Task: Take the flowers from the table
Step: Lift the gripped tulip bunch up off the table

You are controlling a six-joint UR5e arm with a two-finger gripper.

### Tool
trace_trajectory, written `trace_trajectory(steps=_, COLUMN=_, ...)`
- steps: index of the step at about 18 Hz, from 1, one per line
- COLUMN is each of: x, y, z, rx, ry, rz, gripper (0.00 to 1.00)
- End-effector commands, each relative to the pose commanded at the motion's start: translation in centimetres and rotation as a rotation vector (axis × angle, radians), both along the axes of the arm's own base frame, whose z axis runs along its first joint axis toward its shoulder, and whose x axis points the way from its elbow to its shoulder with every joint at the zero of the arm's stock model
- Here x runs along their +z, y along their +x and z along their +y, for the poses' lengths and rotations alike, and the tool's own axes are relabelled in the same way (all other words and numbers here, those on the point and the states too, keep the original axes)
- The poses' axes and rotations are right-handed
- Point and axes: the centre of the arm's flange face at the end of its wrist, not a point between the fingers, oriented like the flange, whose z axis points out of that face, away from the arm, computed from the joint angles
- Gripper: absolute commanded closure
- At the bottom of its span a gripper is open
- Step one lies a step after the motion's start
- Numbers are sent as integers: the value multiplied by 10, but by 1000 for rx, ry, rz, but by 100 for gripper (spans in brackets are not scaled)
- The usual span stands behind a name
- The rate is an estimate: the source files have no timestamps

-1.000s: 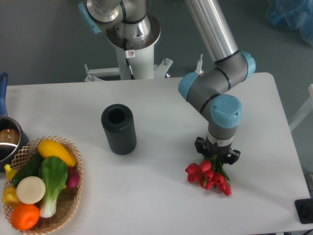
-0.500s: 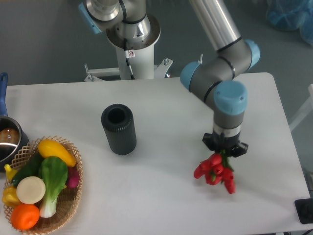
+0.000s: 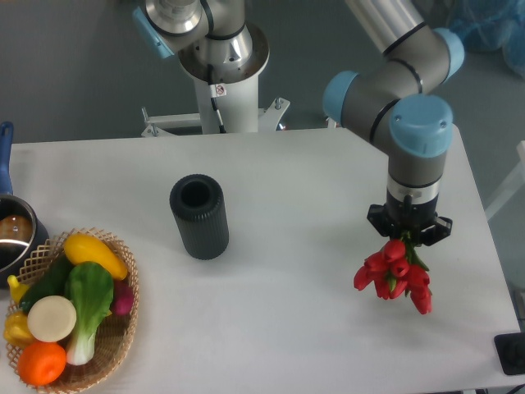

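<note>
The flowers [image 3: 395, 273] are a small bunch of red tulips, hanging blooms-down from my gripper [image 3: 409, 234] over the right part of the white table [image 3: 279, 328]. Only a little green stem shows just below the gripper; the rest of the stems is hidden by it. The gripper points straight down and is shut on the stems. The bunch looks lifted off the tabletop. The arm's blue-capped wrist [image 3: 420, 131] stands directly above.
A black cylinder cup [image 3: 198, 216] stands upright left of centre. A wicker basket [image 3: 121, 324] of colourful vegetables sits at the front left corner. A dark pot [image 3: 11, 238] is at the left edge. The robot base [image 3: 221, 66] stands behind the table. A black object [image 3: 510, 353] lies at the front right corner.
The gripper has moved right and upward with the tulips in it. The bunch has shifted right with it and hangs higher off the table.
</note>
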Motion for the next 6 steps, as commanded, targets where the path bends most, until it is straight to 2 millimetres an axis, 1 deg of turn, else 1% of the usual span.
trace_trajectory(steps=2, x=15, y=-2, z=0, rx=0, ry=-7, rz=-14, gripper=100)
trace_trajectory(steps=4, x=25, y=-3, z=2, rx=-3, ry=-5, rz=-12, gripper=100)
trace_trajectory(steps=5, x=35, y=-3, z=2, rx=-2, ry=3, rz=3, gripper=100)
trace_trajectory(steps=6, x=35, y=-2, z=2, rx=-5, ry=1, rz=1, gripper=100)
